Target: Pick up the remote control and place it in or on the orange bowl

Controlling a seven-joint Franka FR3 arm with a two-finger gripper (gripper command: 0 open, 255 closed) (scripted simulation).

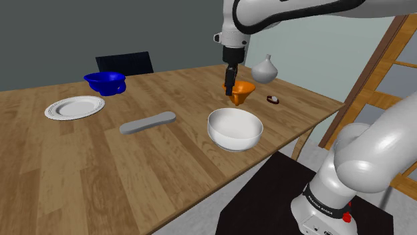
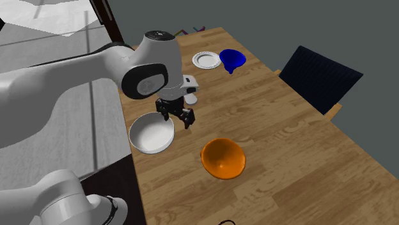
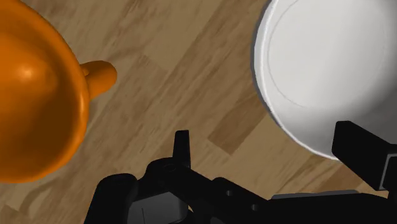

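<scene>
The orange bowl (image 2: 223,158) and the white bowl (image 2: 151,133) are both sitting empty on the tabletop (image 2: 281,121). The gripper (image 3: 271,130) is hanging spread open above bare wood between them, grasping and touching nothing. The shoulder view is showing the grey remote (image 1: 148,123) lying flat well away from the gripper, toward that view's left. The second exterior view is looking down into both bowls.
</scene>
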